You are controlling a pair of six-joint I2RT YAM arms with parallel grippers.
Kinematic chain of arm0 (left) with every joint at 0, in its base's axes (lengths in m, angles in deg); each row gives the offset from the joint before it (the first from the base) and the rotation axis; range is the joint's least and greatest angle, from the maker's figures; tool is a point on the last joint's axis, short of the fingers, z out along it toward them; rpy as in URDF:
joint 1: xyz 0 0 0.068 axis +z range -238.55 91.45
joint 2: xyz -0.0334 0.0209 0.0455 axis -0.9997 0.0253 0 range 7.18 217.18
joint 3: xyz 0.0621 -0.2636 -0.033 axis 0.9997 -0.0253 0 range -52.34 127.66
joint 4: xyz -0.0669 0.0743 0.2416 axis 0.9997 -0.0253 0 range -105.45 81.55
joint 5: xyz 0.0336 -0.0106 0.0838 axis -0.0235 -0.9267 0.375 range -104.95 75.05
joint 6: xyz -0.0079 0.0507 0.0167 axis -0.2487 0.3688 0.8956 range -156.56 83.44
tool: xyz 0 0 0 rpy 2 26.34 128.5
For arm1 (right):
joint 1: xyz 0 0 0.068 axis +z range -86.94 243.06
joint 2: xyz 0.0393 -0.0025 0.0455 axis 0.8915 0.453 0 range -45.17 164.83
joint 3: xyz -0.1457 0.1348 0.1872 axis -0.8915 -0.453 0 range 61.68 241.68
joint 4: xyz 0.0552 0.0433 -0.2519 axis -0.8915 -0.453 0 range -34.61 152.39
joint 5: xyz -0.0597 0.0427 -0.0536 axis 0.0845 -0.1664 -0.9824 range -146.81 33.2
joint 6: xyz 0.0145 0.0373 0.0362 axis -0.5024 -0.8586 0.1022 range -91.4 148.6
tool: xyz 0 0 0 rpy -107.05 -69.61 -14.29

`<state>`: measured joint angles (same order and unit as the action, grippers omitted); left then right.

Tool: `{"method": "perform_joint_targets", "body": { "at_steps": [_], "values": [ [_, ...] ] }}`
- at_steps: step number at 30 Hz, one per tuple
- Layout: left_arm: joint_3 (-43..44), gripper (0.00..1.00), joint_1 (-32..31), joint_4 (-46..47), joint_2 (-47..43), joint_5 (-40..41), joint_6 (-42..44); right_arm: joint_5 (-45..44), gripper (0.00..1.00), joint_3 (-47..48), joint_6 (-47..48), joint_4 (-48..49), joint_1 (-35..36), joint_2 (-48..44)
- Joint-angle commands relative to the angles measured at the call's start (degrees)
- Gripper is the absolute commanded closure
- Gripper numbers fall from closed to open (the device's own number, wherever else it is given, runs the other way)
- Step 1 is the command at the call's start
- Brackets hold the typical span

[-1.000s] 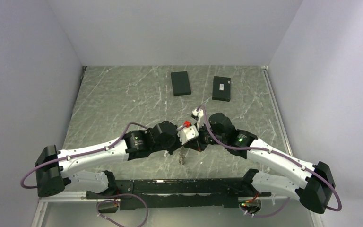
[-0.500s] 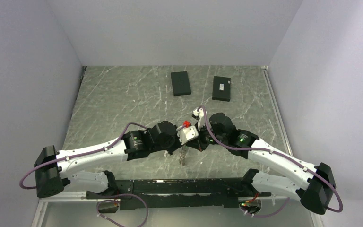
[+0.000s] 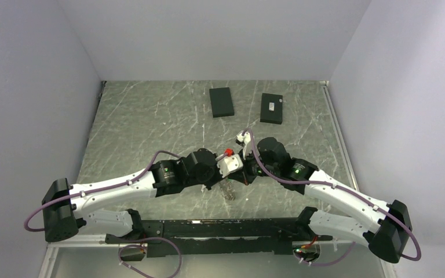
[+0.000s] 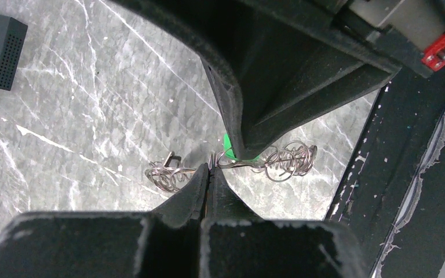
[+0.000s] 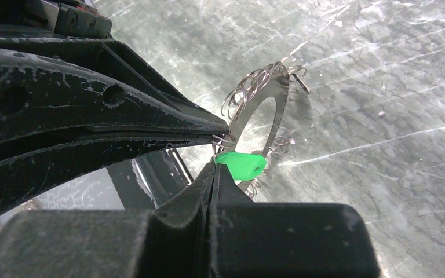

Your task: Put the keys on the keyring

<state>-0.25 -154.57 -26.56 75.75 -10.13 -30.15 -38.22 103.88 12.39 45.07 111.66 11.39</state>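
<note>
Low over the near tabletop point(image 3: 150, 116): left gripper point(image 4: 208, 174) clamped on the keyring point(image 5: 248, 113), right gripper point(image 5: 213, 168) clenched on the green key point(image 5: 240, 164) beside it. The ring hung straight a second ago and now tilts. Threading looks underway, not seated.

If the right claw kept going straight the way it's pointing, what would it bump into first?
Most likely the keyring, pinched just ahead by the left gripper. The right gripper, shut on a green key, is almost at it; depth is hard to judge.
</note>
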Motion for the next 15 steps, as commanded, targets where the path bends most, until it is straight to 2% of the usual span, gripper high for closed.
{"method": "perform_joint_targets", "body": {
  "at_steps": [1, 15],
  "values": [
    [0.28, 1.0, -0.16, 2.46, -1.04, -1.76, 0.44, 0.29, 1.0, 3.18, 0.74, 2.42, 0.01, -0.57],
    [0.25, 1.0, -0.16, 2.94, -0.11, -1.95, -0.04, 2.79, 1.0, 4.65, 0.04, 3.54, 0.11, 1.2]
  ]
}}
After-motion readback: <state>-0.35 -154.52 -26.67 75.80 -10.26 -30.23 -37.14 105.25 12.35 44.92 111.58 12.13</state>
